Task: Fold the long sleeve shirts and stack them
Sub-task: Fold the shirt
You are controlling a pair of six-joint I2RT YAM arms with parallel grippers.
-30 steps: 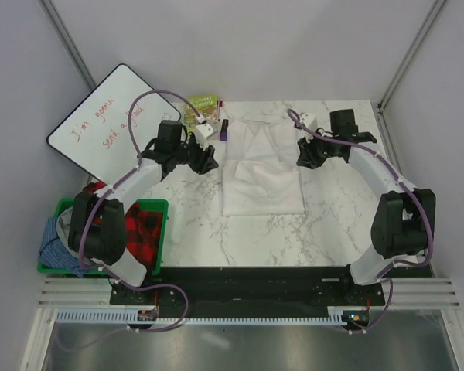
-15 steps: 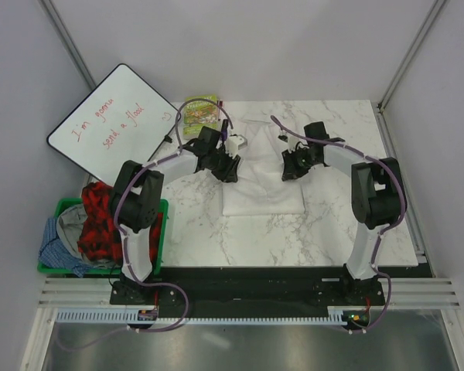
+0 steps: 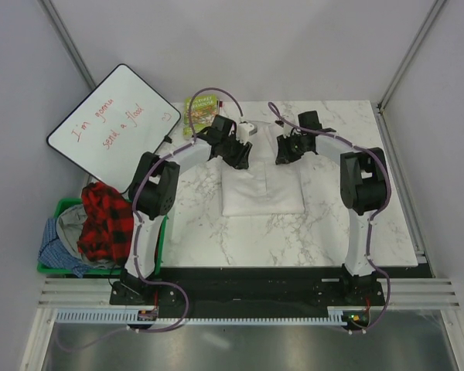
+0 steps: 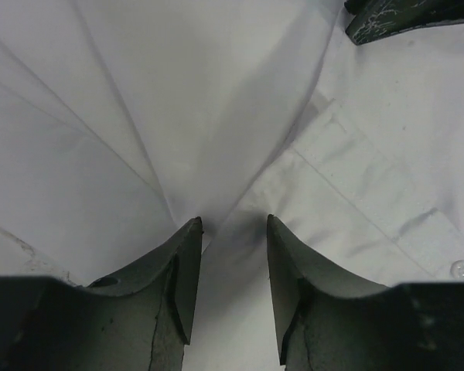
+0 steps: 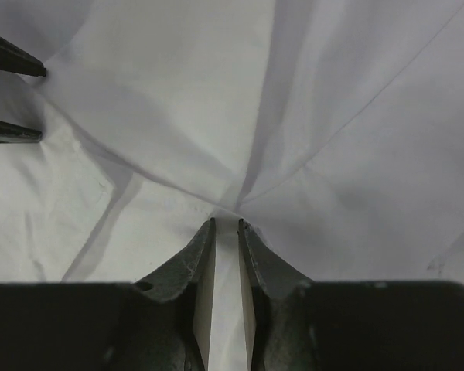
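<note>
We look down on a marble table with a white shirt (image 3: 263, 193) lying near its middle; every place below is given from that shirt.

Far to its left, on the table's near left corner, a green bin (image 3: 66, 205) holds a heap of other garments, a red plaid one (image 3: 104, 220) on top. Behind and left of the shirt leans a whiteboard (image 3: 108, 116) with red handwriting, and just beyond the shirt's far left corner lies a green book (image 3: 199, 108).

At the shirt's far left edge, the left gripper (image 4: 233, 224) presses down, its jaws partly open over the cloth, not pinching it. The shirt's near part lies flat as a neat rectangle; its far part is rumpled, with creases pulling toward both grippers. At the far right edge, the right gripper (image 5: 226, 222) is nearly closed, nipping a thin ridge of the cloth.

We judge this shirt part-folded: a final fold remains, no stack exists yet, and the bin's garments wait.
</note>
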